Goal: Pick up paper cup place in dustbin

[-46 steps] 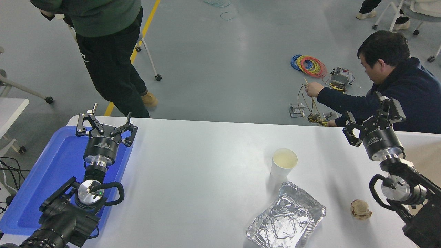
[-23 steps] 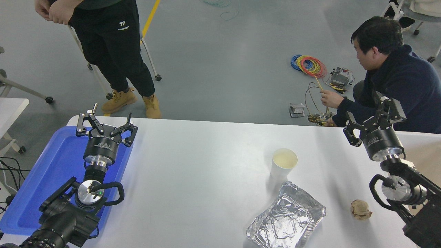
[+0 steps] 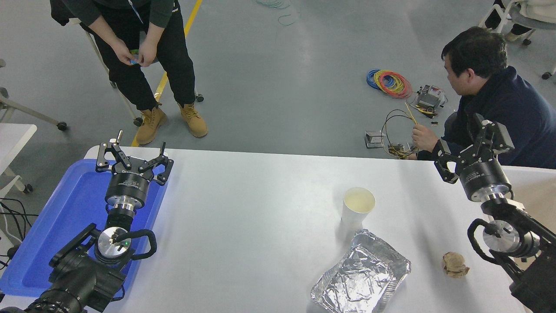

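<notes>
On the counter point(image 3: 260, 226) the cup point(image 3: 357, 206) stands right of centre. The foil tray point(image 3: 360, 274) lies just at its 6 o'clock, and the paper ball point(image 3: 454, 264) lies at the tray's 3 o'clock, apart from it. The plastic tray point(image 3: 65, 217) lies at the counter's 9 o'clock edge, under the left end effector point(image 3: 134, 162). The right end effector point(image 3: 471, 145) hangs at the cup's 2 o'clock, well apart.

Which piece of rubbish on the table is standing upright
The paper cup: it stands mouth up, while the foil tray lies flat and crumpled and the brown paper ball is wadded.
</notes>
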Robot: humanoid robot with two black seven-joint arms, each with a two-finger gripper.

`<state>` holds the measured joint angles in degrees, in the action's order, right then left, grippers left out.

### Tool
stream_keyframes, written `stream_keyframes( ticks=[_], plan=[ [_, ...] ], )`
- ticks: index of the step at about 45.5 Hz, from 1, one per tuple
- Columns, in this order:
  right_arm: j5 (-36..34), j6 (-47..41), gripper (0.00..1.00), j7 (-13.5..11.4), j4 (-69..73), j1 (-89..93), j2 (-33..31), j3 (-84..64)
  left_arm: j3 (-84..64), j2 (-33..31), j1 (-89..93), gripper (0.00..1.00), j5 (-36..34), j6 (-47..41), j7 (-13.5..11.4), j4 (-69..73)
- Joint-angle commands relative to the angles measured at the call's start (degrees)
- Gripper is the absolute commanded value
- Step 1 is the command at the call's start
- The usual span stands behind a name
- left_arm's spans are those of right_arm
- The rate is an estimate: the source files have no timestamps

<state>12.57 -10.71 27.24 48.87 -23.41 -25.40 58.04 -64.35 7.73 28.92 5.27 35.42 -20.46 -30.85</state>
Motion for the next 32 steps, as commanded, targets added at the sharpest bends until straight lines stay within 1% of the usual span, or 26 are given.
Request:
stream_keyframes(
  ticks=[1, 32],
  plan=[
    [0.00, 0.07, 1.00, 0.00, -0.79, 0.03, 0.09, -0.12, 0.01, 0.01, 0.00, 1.00, 0.00, 0.00, -0.02, 0.00],
    [0.00, -0.46, 1.00, 0.00, -1.23, -0.76, 0.70, -1.53, 0.01, 0.01, 0.00, 1.00, 0.00, 0.00, -0.02, 0.00]
  ],
)
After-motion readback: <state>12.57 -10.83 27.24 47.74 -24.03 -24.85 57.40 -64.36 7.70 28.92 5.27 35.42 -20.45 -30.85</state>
